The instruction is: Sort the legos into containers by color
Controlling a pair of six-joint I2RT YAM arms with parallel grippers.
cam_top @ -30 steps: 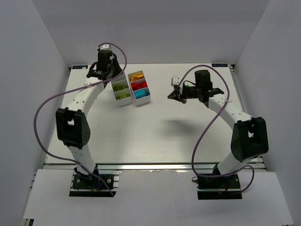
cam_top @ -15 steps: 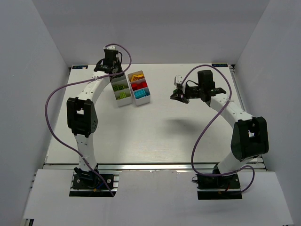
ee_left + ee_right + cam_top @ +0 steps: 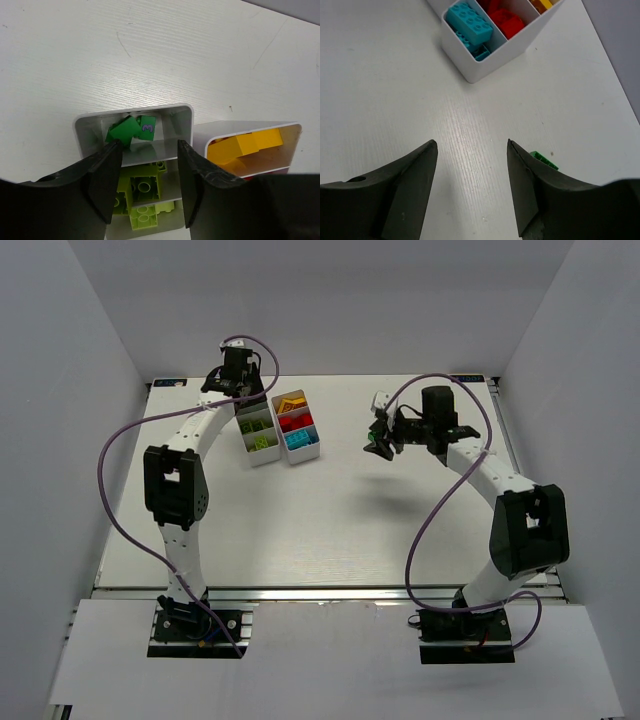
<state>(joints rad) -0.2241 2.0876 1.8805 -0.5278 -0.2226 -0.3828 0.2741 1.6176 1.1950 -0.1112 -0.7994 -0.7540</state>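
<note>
Looking down on a white table [image 3: 330, 530], with the left arm [image 3: 178, 480] reaching to the far left and the right arm [image 3: 520, 530] bending inward over the far right. Finding the left tray [image 3: 84, 131] and the right tray [image 3: 200, 131] standing side by side, walls touching, near the far edge. Catching the left gripper [image 3: 149, 144] hovering over the left tray's far end, jaws partly apart and clamping nothing. Seeing the right gripper [image 3: 472, 143] hanging above bare table well to the right of the trays, jaws spread wide with nothing between them. Noting cyan bricks [image 3: 470, 22] in the right tray's near compartment, red bricks [image 3: 507, 20] in the middle one and yellow bricks [image 3: 250, 145] in the far one. Spotting lime bricks [image 3: 142, 187] in the left tray's middle compartment and a dark green brick [image 3: 122, 132] lying tilted in its far one, right at a fingertip. Glimpsing a small green brick [image 3: 544, 160] just beyond the right gripper's finger, possibly lying on the table, though half hidden.
</note>
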